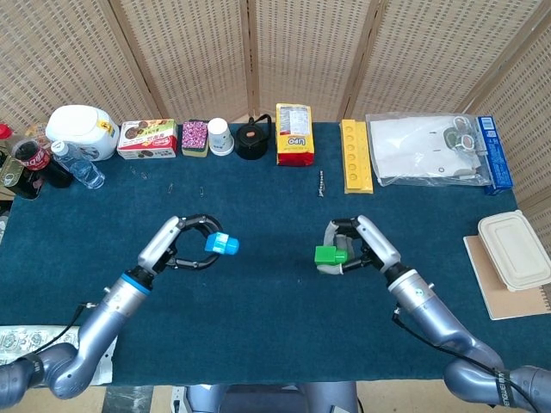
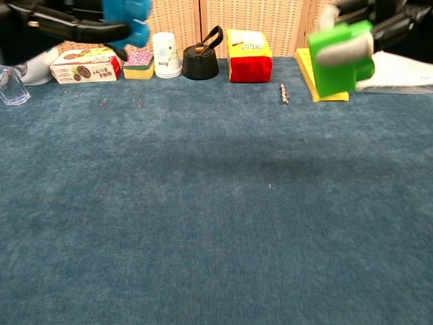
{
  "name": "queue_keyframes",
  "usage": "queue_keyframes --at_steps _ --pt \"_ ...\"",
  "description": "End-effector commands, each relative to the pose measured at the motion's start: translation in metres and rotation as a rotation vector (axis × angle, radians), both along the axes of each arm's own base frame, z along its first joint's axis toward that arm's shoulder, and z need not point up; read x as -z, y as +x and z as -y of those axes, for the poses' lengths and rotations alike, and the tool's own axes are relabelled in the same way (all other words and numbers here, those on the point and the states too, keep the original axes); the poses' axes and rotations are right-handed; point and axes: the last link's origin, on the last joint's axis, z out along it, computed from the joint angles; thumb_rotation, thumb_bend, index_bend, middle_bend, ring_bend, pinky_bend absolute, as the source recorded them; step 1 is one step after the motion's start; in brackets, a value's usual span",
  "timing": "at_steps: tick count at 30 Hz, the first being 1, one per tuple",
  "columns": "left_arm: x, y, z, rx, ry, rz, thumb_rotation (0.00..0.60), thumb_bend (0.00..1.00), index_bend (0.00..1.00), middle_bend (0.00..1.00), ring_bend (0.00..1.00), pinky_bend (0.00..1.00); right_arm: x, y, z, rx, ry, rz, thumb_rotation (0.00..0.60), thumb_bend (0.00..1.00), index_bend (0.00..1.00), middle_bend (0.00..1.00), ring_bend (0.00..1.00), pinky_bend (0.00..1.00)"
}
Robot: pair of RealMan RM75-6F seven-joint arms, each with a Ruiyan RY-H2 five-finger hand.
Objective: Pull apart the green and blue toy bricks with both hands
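Both arms are smooth, rounded tubes of blue-grey metal with a soft sheen, thicker toward the lower joints. The left arm [image 1: 103, 323] carries a bright blue ring at the wrist, just below the left robot hand [image 1: 172, 245], which has a silver-grey back and black fingers [image 1: 196, 220]. A thin black cable runs beside each forearm. The right arm [image 1: 435, 318] ends in the right robot hand [image 1: 362, 245], with a pale grey back, black linkages and light grey fingertips [image 2: 342, 51].
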Motion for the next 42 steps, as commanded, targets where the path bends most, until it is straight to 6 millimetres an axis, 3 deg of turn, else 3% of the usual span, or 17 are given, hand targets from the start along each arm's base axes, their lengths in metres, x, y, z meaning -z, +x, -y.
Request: queue_keyframes --at_steps 1,7,15,20,24,30,38,42 --pt "-0.015 -0.017 0.009 -0.024 0.039 -0.105 0.6 0.37 0.72 0.49 0.39 0.46 0.013 -0.007 -0.003 -0.117 0.01 -0.219 0.6 0.07 0.74 0.69 0.69 0.71" --pt "-0.033 -0.04 0.028 -0.039 0.087 -0.301 0.6 0.37 0.72 0.49 0.39 0.46 0.032 -0.019 -0.008 -0.292 -0.054 -0.521 0.6 0.07 0.68 0.64 0.63 0.65" --pt "-0.046 -0.067 0.048 -0.06 0.16 -0.471 0.6 0.37 0.71 0.49 0.39 0.46 0.053 -0.038 -0.011 -0.421 -0.139 -0.845 0.6 0.06 0.56 0.53 0.5 0.5" --pt "-0.05 -0.078 0.052 -0.066 0.173 -0.549 0.6 0.37 0.71 0.49 0.39 0.46 0.058 -0.044 -0.011 -0.417 -0.147 -0.931 0.6 0.04 0.38 0.39 0.37 0.35" --pt "-0.052 -0.084 0.053 -0.06 0.207 -0.615 0.6 0.37 0.72 0.49 0.39 0.45 0.056 -0.045 -0.012 -0.409 -0.156 -0.976 0.6 0.04 0.28 0.31 0.31 0.3" --pt "-0.048 -0.085 0.047 -0.053 0.236 -0.676 0.6 0.37 0.71 0.49 0.39 0.42 0.036 -0.039 -0.013 -0.384 -0.211 -0.973 0.6 0.03 0.22 0.25 0.27 0.28" --pt "-0.032 -0.082 0.035 -0.031 0.27 -0.772 0.6 0.36 0.71 0.49 0.38 0.36 -0.013 -0.03 -0.018 -0.332 -0.324 -0.925 0.6 0.03 0.21 0.26 0.27 0.28" --pt "-0.017 -0.078 0.032 0.0 0.233 -0.818 0.6 0.33 0.56 0.44 0.27 0.31 -0.03 -0.028 -0.021 -0.304 -0.376 -0.875 0.6 0.04 0.21 0.26 0.27 0.29"
